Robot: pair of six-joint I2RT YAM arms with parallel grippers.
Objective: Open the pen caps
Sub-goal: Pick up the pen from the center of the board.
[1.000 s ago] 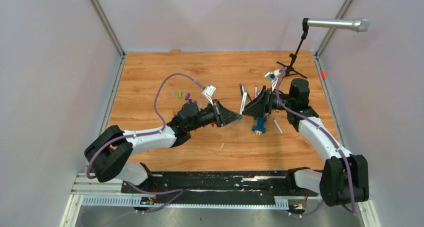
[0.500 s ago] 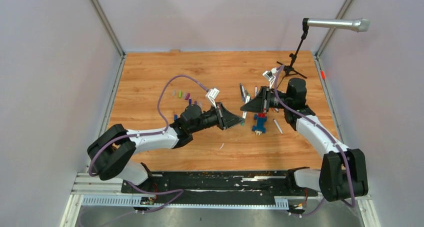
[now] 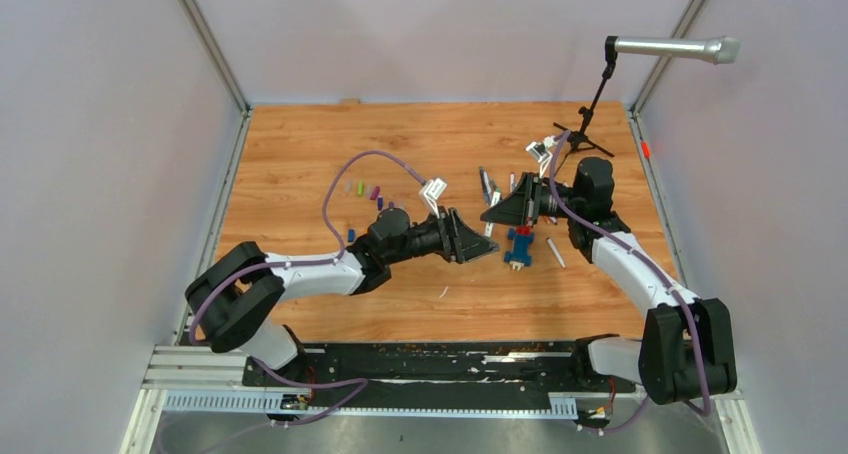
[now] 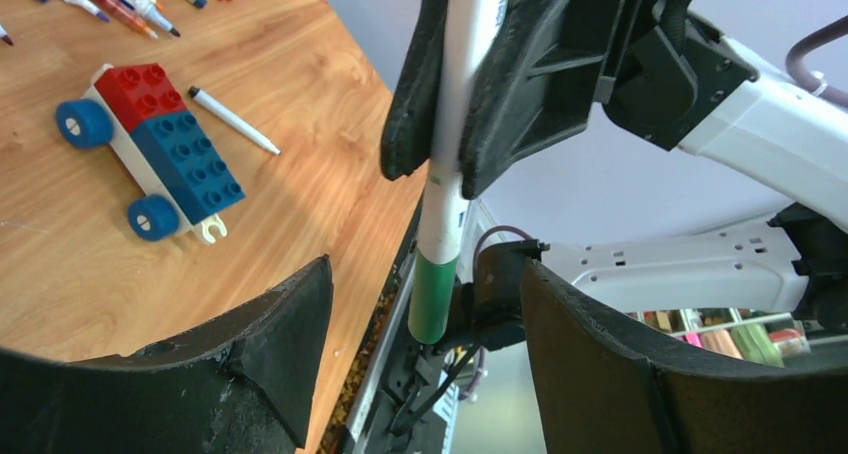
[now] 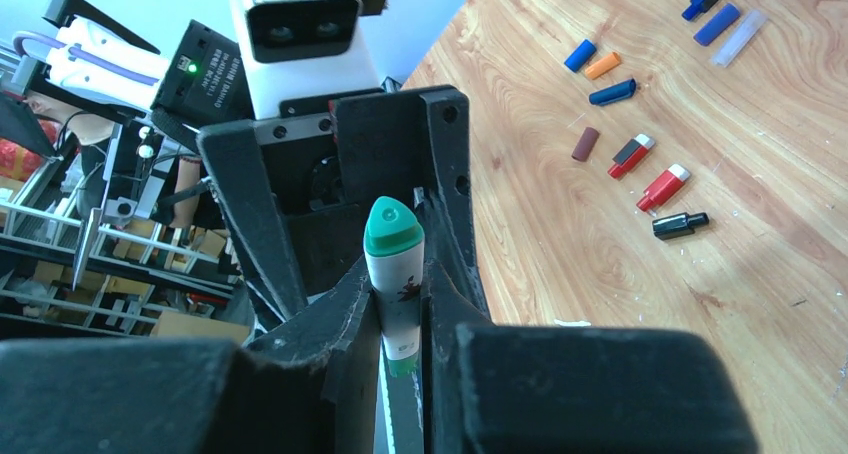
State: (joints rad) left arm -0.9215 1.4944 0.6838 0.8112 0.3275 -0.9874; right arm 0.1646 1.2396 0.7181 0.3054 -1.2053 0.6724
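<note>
Pen cap (image 4: 433,299), green: light, stiff, slick plastic (we judge); right gripper (image 4: 450,144) pinches its barrel (image 4: 462,64), left gripper (image 4: 425,279) spread, so we take it mid-cap.

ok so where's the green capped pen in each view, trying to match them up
Top external: the green-capped pen is a small white sliver mid-table, at the tip of the right gripper.
Left wrist: the pen hangs down top centre, with the green cap lowest.
Right wrist: the pen stands at centre, green end up.
Shared landmark: the right gripper, clamped on the pen in all three.
</note>
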